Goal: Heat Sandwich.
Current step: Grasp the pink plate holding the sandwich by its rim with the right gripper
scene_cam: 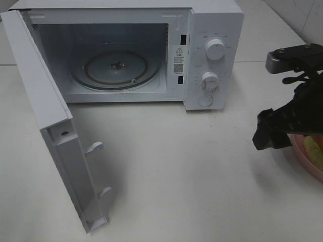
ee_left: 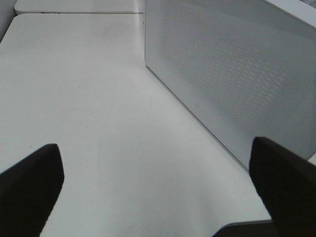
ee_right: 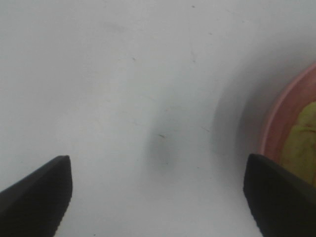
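The sandwich, pale yellow-green, lies on a pink plate at the table's right edge, cut off by the frame. My right gripper hovers just left of the plate. In the right wrist view its fingers stand wide apart over bare table, with the plate's rim and the sandwich beside one finger. It is open and holds nothing. My left gripper is open and empty over the table beside a white meshed panel of the microwave. It is out of the high view.
The white microwave stands at the back with its door swung far out to the left. Its glass turntable lies bare inside. White tabletop stretches in front of it.
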### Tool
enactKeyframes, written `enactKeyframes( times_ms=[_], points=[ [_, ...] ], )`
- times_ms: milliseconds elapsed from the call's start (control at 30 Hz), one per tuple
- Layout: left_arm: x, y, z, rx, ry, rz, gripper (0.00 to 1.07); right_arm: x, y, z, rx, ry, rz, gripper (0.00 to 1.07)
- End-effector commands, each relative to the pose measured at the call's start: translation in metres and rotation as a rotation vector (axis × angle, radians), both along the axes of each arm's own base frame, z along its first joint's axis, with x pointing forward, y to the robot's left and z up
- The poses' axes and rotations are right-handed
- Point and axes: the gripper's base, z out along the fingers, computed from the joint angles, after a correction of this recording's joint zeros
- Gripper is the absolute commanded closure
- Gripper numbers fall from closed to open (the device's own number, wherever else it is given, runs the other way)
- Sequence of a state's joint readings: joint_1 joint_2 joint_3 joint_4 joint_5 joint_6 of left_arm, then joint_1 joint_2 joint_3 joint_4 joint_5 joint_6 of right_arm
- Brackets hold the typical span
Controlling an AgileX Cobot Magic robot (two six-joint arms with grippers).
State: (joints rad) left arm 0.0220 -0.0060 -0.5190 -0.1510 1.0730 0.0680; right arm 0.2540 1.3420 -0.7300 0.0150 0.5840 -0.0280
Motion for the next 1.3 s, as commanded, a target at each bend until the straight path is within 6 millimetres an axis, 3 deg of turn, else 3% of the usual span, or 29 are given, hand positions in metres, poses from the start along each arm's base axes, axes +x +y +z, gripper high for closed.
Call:
enactKeyframes(
  times_ms=[33, 333, 700, 1300],
  points=[
    [-0.003, 0.0, -0.001, -0.007, -0.02, -0.005, 0.09, 0.003, -0.013, 0.002, -0.02, 0.004, -0.046, 0.18],
    [-0.003, 0.0, -0.001, -0.007, -0.02, -0.005, 0.09, 0.012, -0.035, -0.017, -0.098, 0.088, -0.116, 0.2],
    [-0.003, 0.0, -0.001, -0.007, -0.02, -0.005, 0.09, 0.04, -0.036, -0.03, -0.155, 0.137, -0.127, 0.2],
    [-0.003, 0.0, -0.001, -0.007, -0.02, -0.005, 0.09, 0.068, -0.037, -0.084, -0.235, 0.294, -0.118, 0.23]
  ],
)
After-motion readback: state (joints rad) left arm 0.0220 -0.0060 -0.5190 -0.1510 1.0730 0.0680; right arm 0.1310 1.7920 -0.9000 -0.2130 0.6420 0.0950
